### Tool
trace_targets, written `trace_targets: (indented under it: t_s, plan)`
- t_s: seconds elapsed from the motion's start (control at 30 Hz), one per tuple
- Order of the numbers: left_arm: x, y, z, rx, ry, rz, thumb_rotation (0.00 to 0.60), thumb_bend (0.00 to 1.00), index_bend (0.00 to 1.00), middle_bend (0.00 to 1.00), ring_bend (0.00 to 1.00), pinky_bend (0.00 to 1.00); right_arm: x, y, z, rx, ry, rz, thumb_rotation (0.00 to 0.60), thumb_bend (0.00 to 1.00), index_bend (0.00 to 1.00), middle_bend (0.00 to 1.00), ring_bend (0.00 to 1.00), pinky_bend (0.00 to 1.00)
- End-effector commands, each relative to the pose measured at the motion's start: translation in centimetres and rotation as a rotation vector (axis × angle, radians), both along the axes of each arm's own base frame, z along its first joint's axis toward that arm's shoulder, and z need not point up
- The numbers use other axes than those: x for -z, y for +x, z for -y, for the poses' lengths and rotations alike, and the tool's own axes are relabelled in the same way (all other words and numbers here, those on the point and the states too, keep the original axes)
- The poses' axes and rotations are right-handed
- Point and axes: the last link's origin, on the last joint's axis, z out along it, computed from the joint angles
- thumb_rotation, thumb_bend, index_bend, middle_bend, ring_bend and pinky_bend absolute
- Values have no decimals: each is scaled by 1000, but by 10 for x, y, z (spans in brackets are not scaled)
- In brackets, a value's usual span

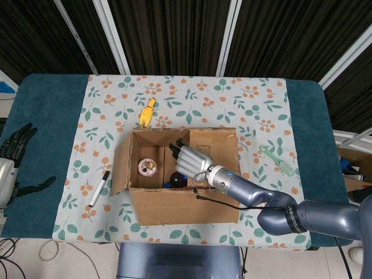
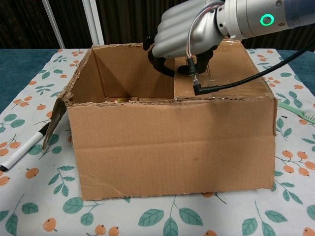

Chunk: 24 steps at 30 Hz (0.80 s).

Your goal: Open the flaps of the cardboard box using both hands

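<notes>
Cardboard box sits mid-table on the floral cloth, top mostly open, 1 flap on the far-right side folded in over the opening. My right hand is down inside the box mouth, fingers curled inward, knuckles up; from the chest view they seem hooked near that inner flap's edge, but I can't tell if they actually grip it or just hang there closed on nothing. A cable off the wrist droops over the near wall.

Left hand is parked well off to the left over the teal table edge, fingers spread, holding nothing — nowhere near the box.

Inside: a pink round thing at the left end and, under my right hand, a dark round object, partly hidden. Outside: marker just left of the box, yellow rubber chicken behind it, green brush to the right.

Risks as I judge them — pulling the flap with 1 hand only could drag or tip the whole box, since the left isn't bracing it. Curled fingers could slip off the cardboard edge or tear it. The wrist cable could snag the near wall on the way out. Dropping lower could knock the items inside.
</notes>
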Motion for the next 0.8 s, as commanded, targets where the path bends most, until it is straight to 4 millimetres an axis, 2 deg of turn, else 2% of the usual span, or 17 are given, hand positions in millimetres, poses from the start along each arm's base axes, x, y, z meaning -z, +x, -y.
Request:
trace_targets:
  t_s: [0.03, 0.33, 0.8]
  plan:
    - [0, 0, 0, 1, -5, 4, 600, 105, 0, 0, 0, 106, 1, -2, -3, 1, -3, -18, 600, 625, 506, 265, 94, 192]
    - [0, 1, 1, 2, -11, 9, 600, 105, 0, 0, 0, 106, 3, -6, -5, -50, -41, -67, 600, 626, 505, 262, 93, 192]
    - [0, 4, 3, 14, -15, 17, 600, 104, 0, 0, 0, 105, -21, 1, -9, -122, -123, -108, 600, 625, 534, 262, 93, 192]
